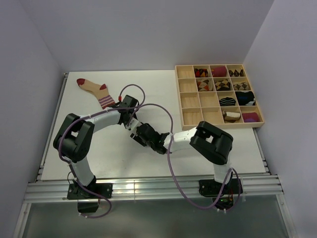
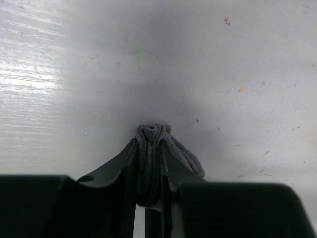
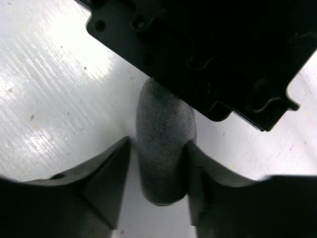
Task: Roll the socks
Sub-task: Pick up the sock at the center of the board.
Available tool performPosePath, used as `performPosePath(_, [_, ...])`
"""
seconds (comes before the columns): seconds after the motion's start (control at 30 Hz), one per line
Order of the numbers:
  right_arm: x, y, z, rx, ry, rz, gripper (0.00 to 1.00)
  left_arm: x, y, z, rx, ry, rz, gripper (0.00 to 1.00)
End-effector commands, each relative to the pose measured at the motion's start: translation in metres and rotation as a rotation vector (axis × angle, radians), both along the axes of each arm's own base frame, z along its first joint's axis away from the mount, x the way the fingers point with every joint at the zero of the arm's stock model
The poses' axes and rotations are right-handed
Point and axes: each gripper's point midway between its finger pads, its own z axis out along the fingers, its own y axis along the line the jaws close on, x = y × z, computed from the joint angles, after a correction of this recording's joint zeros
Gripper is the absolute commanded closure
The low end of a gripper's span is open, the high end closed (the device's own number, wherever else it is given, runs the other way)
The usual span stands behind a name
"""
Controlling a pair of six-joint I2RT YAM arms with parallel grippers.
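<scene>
The grey sock (image 3: 163,116) is a tight roll at the table's middle, held between both grippers. My left gripper (image 2: 150,148) is shut on its bunched end (image 2: 190,161), pressed down at the table. My right gripper (image 3: 158,144) grips the roll from the other side, right under the left gripper's black body (image 3: 208,49). In the top view the two grippers (image 1: 132,129) (image 1: 144,137) meet and hide the grey sock. The beige sock (image 1: 94,89) with dark-red toe, heel and striped cuff lies flat at the far left. No loose brown argyle sock is in view.
A wooden compartment tray (image 1: 220,65) stands at the far right and holds several rolled sock bundles, with its left column bare. The left arm's cable (image 1: 168,119) loops over the table between the arms.
</scene>
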Motion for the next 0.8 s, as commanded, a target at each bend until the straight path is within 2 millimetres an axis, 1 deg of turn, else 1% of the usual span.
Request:
performPosePath(0.0, [-0.007, 0.006, -0.023, -0.046, 0.053, 0.048, 0.53, -0.026, 0.011, -0.023, 0.084, 0.076, -0.044, 0.89])
performPosePath(0.03, [-0.01, 0.006, -0.027, -0.047, 0.067, 0.054, 0.67, -0.025, 0.011, -0.022, 0.082, 0.07, -0.043, 0.88])
performPosePath(0.1, [-0.013, 0.002, -0.032, -0.049, 0.087, 0.052, 0.82, -0.025, 0.01, -0.02, 0.076, 0.063, -0.046, 0.87])
performPosePath(0.13, [-0.015, 0.0, -0.034, -0.049, 0.099, 0.052, 0.93, -0.025, 0.01, -0.02, 0.076, 0.061, -0.045, 0.86])
performPosePath(0.17, [-0.018, -0.004, -0.038, -0.054, 0.112, 0.05, 0.97, -0.024, 0.01, -0.019, 0.075, 0.059, -0.045, 0.85])
performPosePath(0.2, [-0.017, -0.006, -0.038, -0.055, 0.117, 0.045, 1.0, -0.023, 0.009, -0.018, 0.072, 0.057, -0.044, 0.85])
performPosePath(0.3, [-0.022, -0.014, -0.04, -0.067, 0.143, 0.043, 1.0, -0.02, 0.009, -0.017, 0.062, 0.052, -0.034, 0.8])
performPosePath(0.37, [-0.03, -0.019, -0.043, -0.074, 0.176, 0.045, 1.0, -0.016, 0.009, -0.011, 0.054, 0.036, -0.022, 0.72])
performPosePath(0.4, [-0.032, -0.02, -0.04, -0.065, 0.182, 0.045, 1.0, -0.012, 0.012, -0.008, 0.053, 0.024, -0.01, 0.67])
performPosePath(0.43, [-0.035, -0.024, -0.042, -0.078, 0.198, 0.042, 1.0, -0.008, 0.014, -0.004, 0.053, 0.013, 0.002, 0.63])
performPosePath(0.47, [-0.039, -0.028, -0.043, -0.083, 0.213, 0.036, 1.0, -0.004, 0.015, 0.003, 0.048, -0.003, 0.011, 0.52])
performPosePath(0.5, [-0.041, -0.028, -0.04, -0.075, 0.219, 0.038, 1.0, 0.006, 0.021, 0.01, 0.043, -0.022, 0.036, 0.45])
performPosePath(0.53, [-0.045, -0.035, -0.044, -0.085, 0.233, 0.032, 1.0, 0.013, 0.026, 0.016, 0.046, -0.043, 0.053, 0.33])
performPosePath(0.57, [-0.047, -0.036, -0.043, -0.073, 0.24, 0.021, 1.0, 0.021, 0.035, 0.025, 0.044, -0.058, 0.084, 0.27])
performPosePath(0.6, [-0.048, -0.037, -0.038, -0.058, 0.238, 0.018, 1.0, 0.032, 0.039, 0.037, 0.041, -0.091, 0.103, 0.22])
performPosePath(0.63, [-0.051, -0.042, -0.039, -0.056, 0.241, 0.013, 1.0, 0.038, 0.045, 0.044, 0.042, -0.108, 0.124, 0.2])
performPosePath(0.67, [-0.051, -0.043, -0.038, -0.051, 0.244, 0.008, 1.0, 0.047, 0.058, 0.056, 0.042, -0.137, 0.16, 0.16])
performPosePath(0.7, [-0.05, -0.044, -0.033, -0.046, 0.234, 0.003, 1.0, 0.056, 0.062, 0.069, 0.033, -0.168, 0.183, 0.14])
performPosePath(0.73, [-0.052, -0.047, -0.032, -0.046, 0.236, 0.0, 1.0, 0.062, 0.07, 0.078, 0.033, -0.189, 0.206, 0.1])
performPosePath(0.77, [-0.052, -0.046, -0.025, -0.027, 0.227, -0.001, 1.0, 0.071, 0.084, 0.096, 0.031, -0.23, 0.25, 0.08])
